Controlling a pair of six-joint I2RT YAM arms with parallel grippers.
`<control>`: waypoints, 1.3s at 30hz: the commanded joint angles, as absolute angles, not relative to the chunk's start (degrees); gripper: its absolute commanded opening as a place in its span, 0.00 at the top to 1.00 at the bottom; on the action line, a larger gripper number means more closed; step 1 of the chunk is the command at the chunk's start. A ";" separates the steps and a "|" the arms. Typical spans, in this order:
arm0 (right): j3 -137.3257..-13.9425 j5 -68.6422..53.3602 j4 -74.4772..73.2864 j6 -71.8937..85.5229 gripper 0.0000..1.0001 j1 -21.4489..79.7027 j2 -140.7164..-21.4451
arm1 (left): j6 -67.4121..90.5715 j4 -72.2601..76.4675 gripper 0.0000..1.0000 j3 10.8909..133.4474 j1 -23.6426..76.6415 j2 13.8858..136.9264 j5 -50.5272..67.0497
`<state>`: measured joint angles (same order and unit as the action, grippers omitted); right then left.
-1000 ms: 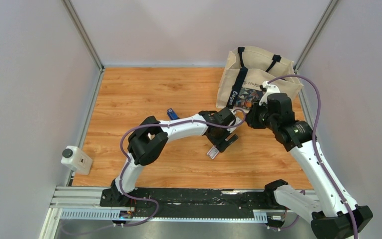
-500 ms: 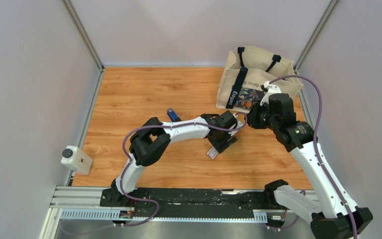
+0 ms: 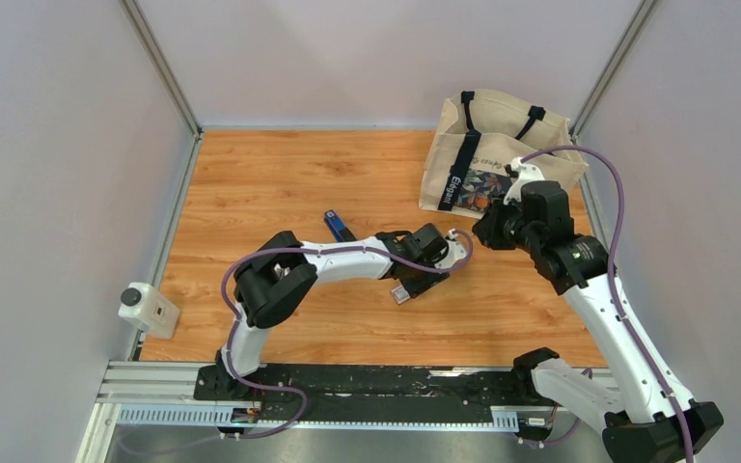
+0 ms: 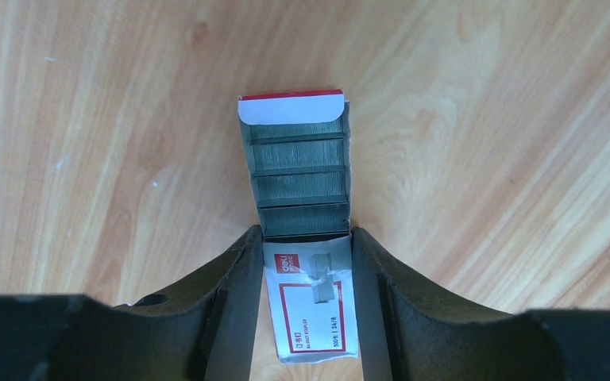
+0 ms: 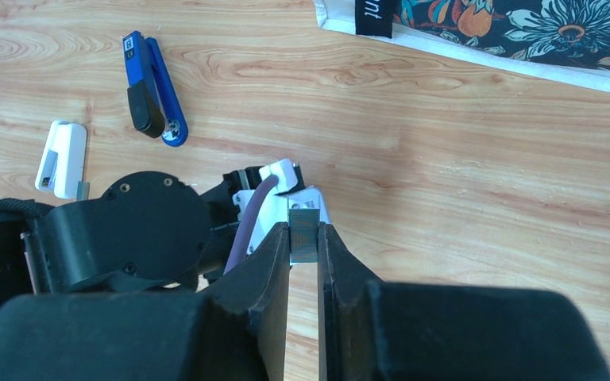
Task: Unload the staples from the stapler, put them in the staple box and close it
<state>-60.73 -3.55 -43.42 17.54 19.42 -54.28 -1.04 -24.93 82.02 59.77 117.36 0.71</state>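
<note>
Right wrist view: the right end effector (image 5: 304, 228) is clenched on a strip of staples (image 5: 303, 242). The stapler (image 5: 151, 87) lies upper left on the table (image 5: 461, 159). The left end effector (image 4: 307, 236) pinches the staple box (image 4: 302, 171). Hold the box steady and line the strip up with its open end.

Staple box (image 4: 310, 317): "deli", "24/6"; tote bag (image 3: 497, 121): "Elegan".

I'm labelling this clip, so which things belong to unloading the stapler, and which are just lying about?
Part of the job: stapler; staple strip, pinched in the right gripper; open staple box, gripped by the left gripper.
Just lying about: small white oblong object beside the stapler; tote bag at the far right.
</note>
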 commanded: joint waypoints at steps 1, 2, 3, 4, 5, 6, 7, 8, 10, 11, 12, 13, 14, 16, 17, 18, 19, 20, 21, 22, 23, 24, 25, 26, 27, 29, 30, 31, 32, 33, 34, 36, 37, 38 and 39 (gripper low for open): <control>-59.86 -4.04 -40.61 17.31 0.98 19.25 -53.61 | -5.97 -29.88 0.51 74.46 61.34 116.55 3.07; -59.42 -4.04 -40.52 17.31 0.98 19.25 -53.70 | -6.50 -29.80 0.52 73.66 61.52 116.02 3.60; -59.24 -4.13 -40.43 17.49 0.98 19.25 -53.79 | -7.55 -29.53 0.52 72.70 61.78 115.23 4.73; -58.89 -4.22 -40.08 17.58 0.98 19.16 -53.88 | -7.82 -29.44 0.53 71.03 62.14 114.88 5.09; -58.45 -4.39 -39.90 17.75 0.98 19.25 -54.05 | -8.17 -29.36 0.53 70.15 62.31 114.44 5.53; -58.19 -4.48 -39.82 17.93 0.98 19.25 -54.23 | -8.78 -29.09 0.53 69.35 62.49 113.74 6.06; -58.01 -4.83 -39.55 18.10 0.98 19.25 -54.14 | -9.14 -29.09 0.52 68.13 62.84 113.47 6.24; -57.66 -4.92 -39.38 18.28 0.98 19.25 -54.31 | -9.49 -28.92 0.51 67.51 62.93 113.12 6.50; -56.96 -5.27 -39.20 18.46 0.98 19.25 -54.49 | -10.72 -29.26 0.50 66.19 63.10 112.24 7.38; -56.78 -5.36 -39.20 18.72 0.98 19.25 -54.58 | -11.24 -29.35 0.50 65.83 63.11 111.98 7.38; -56.43 -5.27 -39.11 18.72 0.98 19.16 -54.49 | -12.21 -29.79 0.50 65.48 63.19 111.54 7.30; -56.25 -5.45 -39.02 18.81 0.98 19.16 -54.49 | -12.56 -29.88 0.50 64.78 63.19 111.19 7.29; -55.99 -5.54 -38.94 18.90 0.98 19.25 -54.49 | -13.09 -30.06 0.49 64.51 63.19 111.01 7.29; -55.46 -5.71 -38.85 19.07 0.98 19.25 -54.40 | -14.15 -30.06 0.48 63.64 63.19 110.22 7.47; -55.28 -5.80 -38.76 19.07 0.98 19.34 -54.49 | -14.41 -30.15 0.46 63.72 63.19 109.95 7.73; -55.28 -5.89 -38.85 19.16 0.98 19.25 -54.49 | -14.59 -30.49 0.40 63.72 63.28 109.52 8.17; -55.02 -5.89 -38.85 19.16 0.98 19.34 -54.58 | -14.85 -30.76 0.38 64.07 63.28 109.25 8.70; -55.02 -5.98 -38.85 19.16 0.98 19.34 -54.58 | -15.03 -30.94 0.36 64.33 63.28 108.73 8.96; -55.11 -5.98 -38.85 19.16 0.98 19.34 -54.58 | -15.03 -31.81 0.35 64.77 63.28 108.37 9.40; -55.02 -5.98 -39.02 19.16 0.98 19.34 -54.67 | -15.12 -32.25 0.34 65.73 63.28 107.93 9.49; -55.02 -5.89 -39.02 19.16 0.98 19.25 -54.67 | -15.12 -32.78 0.33 66.26 63.28 106.89 9.41; -55.02 -5.89 -39.11 19.07 0.98 19.34 -54.67 | -15.29 -33.65 0.30 66.79 63.28 106.18 9.84; -55.02 -5.98 -39.11 19.16 0.98 19.25 -54.84 | -15.38 -34.18 0.29 67.84 63.19 105.39 10.19; -54.76 -5.98 -39.11 19.07 0.98 19.34 -54.76 | -15.90 -34.97 0.27 68.46 63.19 103.81 10.80; -54.58 -6.15 -39.11 19.07 0.98 19.34 -54.76 | -16.43 -37.42 0.24 69.16 63.19 102.75 12.72; -53.97 -7.11 -38.68 18.90 0.98 19.42 -55.02 | -17.48 -40.15 0.23 71.71 62.84 98.91 14.06; -53.01 -7.64 -38.41 18.90 0.98 19.51 -55.11 | -17.49 -42.08 0.22 72.59 62.41 97.40 15.02; -52.39 -8.43 -37.71 18.81 0.98 19.77 -55.37 | -17.23 -42.97 0.22 73.90 60.66 95.90 16.07; -51.77 -8.70 -37.27 18.90 0.98 20.91 -56.07 | -16.62 -43.94 0.21 74.79 59.34 93.63 16.95; -50.46 -8.61 -36.83 18.90 0.98 21.87 -56.60 | -16.35 -46.47 0.21 76.97 57.93 92.65 18.62; -49.93 -7.74 -35.87 18.98 0.98 24.32 -57.21 | -16.17 -47.54 0.21 77.78 54.79 91.85 19.68; -48.61 -6.16 -35.07 19.34 0.98 27.32 -59.40 | -15.56 -48.86 0.21 78.74 51.87 89.22 20.56; -48.26 -5.46 -34.46 19.51 0.98 29.68 -60.11 | -15.73 -49.13 0.21 78.66 50.12 88.34 20.48; -47.90 -5.45 -34.11 19.77 0.98 30.58 -60.90 | -16.78 -49.39 0.21 78.49 49.66 86.68 19.87; -47.47 -5.62 -33.67 19.78 0.97 31.46 -61.87 | -17.48 -49.39 0.21 77.62 49.57 85.88 17.86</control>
